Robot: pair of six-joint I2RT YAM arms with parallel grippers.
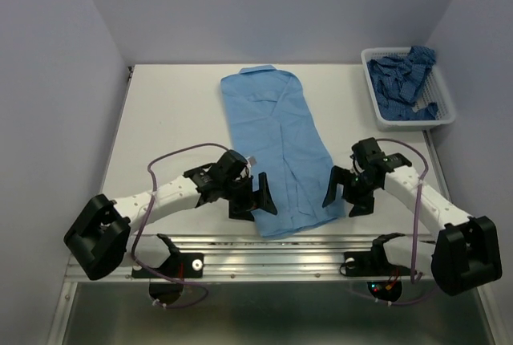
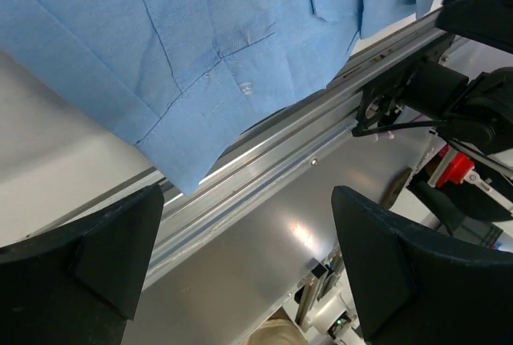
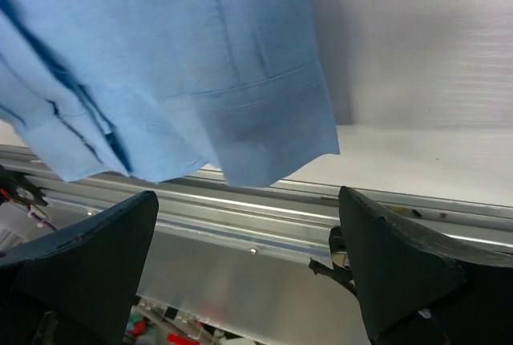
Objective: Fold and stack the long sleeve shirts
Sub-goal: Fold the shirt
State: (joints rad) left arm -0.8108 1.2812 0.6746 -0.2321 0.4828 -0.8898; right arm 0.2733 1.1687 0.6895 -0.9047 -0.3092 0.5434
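- Top external: the light blue shirt (image 1: 276, 148) lies flat on the table (image 1: 176, 120) as a long narrow strip. Its collar points to 12 o'clock and its hem reaches the near edge at 6 o'clock.
- The left gripper (image 1: 255, 199) stands at the hem's 9 o'clock side and the right gripper (image 1: 343, 192) at its 3 o'clock side. Both have their jaws apart and hold nothing.
- The darker patterned shirt (image 1: 405, 76) sits crumpled in the white basket (image 1: 446, 108) at about 2 o'clock.
- Left wrist: the left gripper (image 2: 248, 209) has its jaws spread wide with only the metal rail (image 2: 264, 168) in the gap. A hem corner of the light blue shirt (image 2: 200, 32) hangs toward 11 o'clock, just over that rail. The cloth looks thin, light and limp, so it would likely sag and slide unless pinched through all its layers.
- Right wrist: the right gripper (image 3: 247, 200) is likewise spread and empty. The other hem corner of the light blue shirt (image 3: 184, 64) lies at 12 o'clock, with layered edges showing. These two hem corners seem the best holds for carrying the hem up toward the collar.
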